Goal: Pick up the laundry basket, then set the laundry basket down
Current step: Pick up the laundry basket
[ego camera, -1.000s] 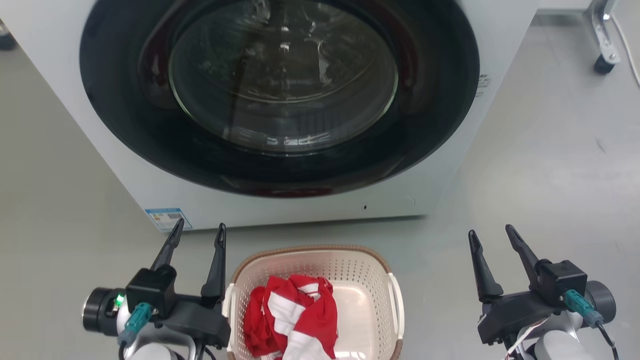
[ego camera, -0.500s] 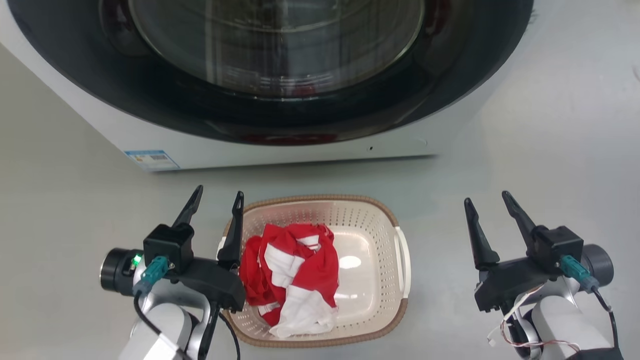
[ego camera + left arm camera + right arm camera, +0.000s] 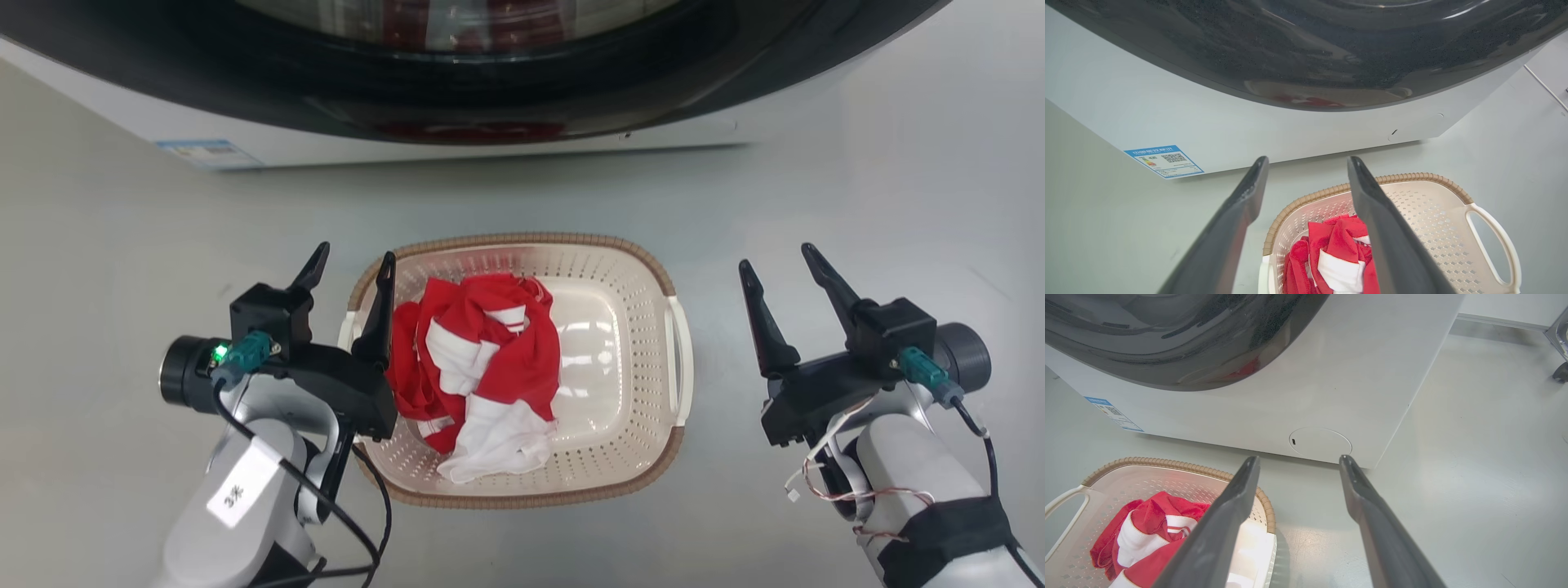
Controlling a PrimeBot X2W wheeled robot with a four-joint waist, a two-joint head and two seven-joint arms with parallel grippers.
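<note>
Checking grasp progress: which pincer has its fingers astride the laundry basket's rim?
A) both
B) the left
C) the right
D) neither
B: the left pincer is open with one finger on either side of the laundry basket's left rim, while the right pincer hangs open over the floor, apart from it.

Pale forearms (image 3: 245, 490) bear the black left tool (image 3: 355, 250) and right tool (image 3: 775, 255), teal plugs (image 3: 245, 353), cables (image 3: 363, 523).
</note>
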